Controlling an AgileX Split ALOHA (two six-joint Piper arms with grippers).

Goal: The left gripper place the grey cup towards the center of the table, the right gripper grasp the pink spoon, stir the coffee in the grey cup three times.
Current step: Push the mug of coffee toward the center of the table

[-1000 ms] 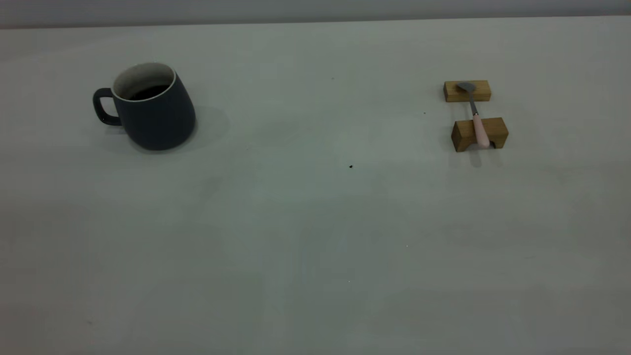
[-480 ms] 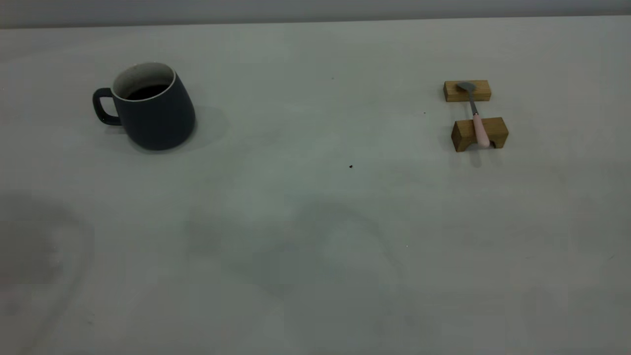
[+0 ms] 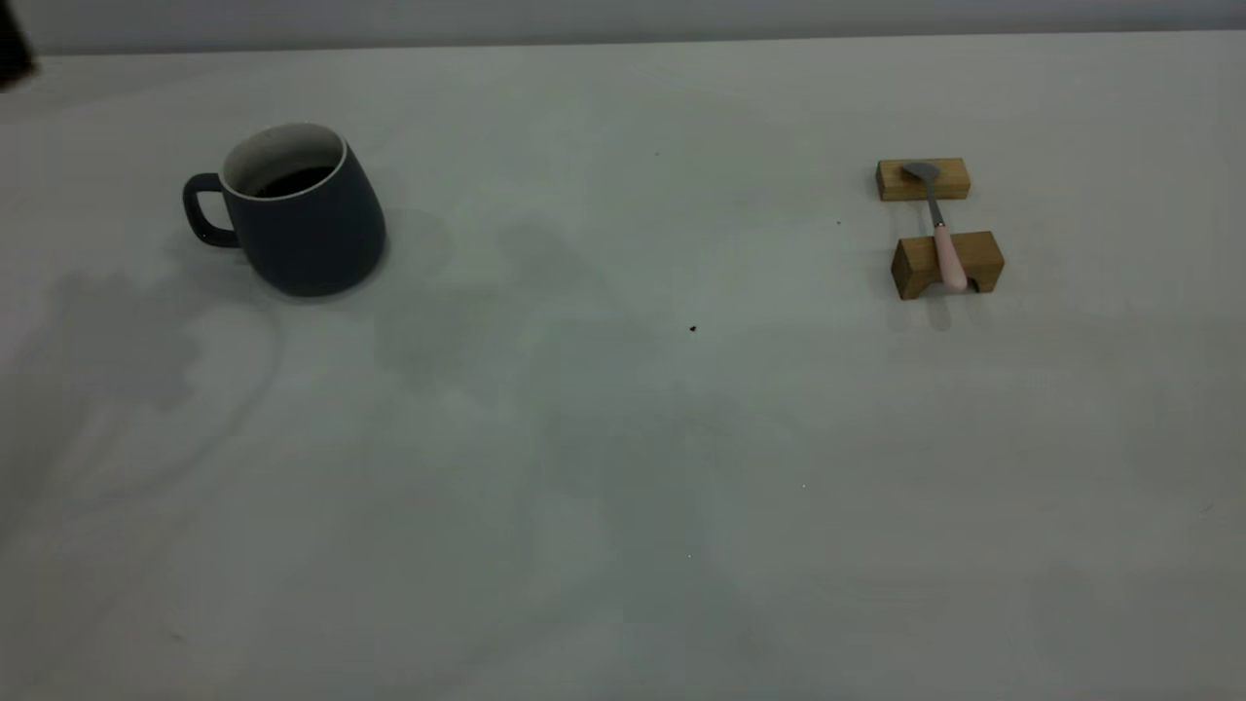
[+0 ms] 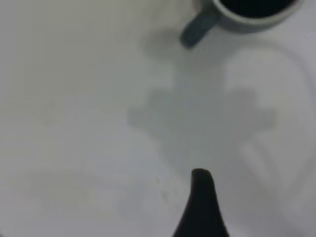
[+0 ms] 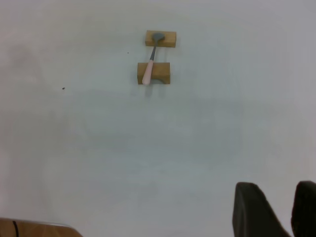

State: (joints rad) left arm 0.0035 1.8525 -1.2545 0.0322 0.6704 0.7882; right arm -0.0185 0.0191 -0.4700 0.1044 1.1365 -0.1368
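1. Grey cup (image 3: 297,209) stands upright on the tabletop (image 3: 604,467) at the exterior view's left, far side, handle pointing left. Well off the centre.
2. Contents: coffee (image 3: 292,181), a dark flat surface well below the white rim, pale inner wall showing above it. Left wrist view catches only part of the cup (image 4: 244,12) with its handle, dark liquid inside.
3. Pink spoon (image 3: 936,222) lies across two small wooden blocks at the right side, well apart from the cup. Its grey bowl rests on the far block (image 3: 923,180), its pink handle on the near block (image 3: 947,264), which is notched underneath. Handle end overhangs the near edge slightly.
4. Right wrist view shows the same set from farther off: spoon (image 5: 151,61) bridging both blocks, nothing touching it.
5. No brands, labels or writing readable on cup, spoon or blocks.
6. Left gripper (image 4: 201,207): only one dark jaw tip in its wrist view, above bare tabletop, short of the cup handle. Jaw state: fully open. Its shadow falls on the tabletop just beside the cup.
7. Right gripper (image 5: 276,210): two dark jaw tips visible, narrow gap between them, holding nothing, so slightly parted. Well apart from the spoon.
8. A few tiny dark specks on the tabletop mid-field.
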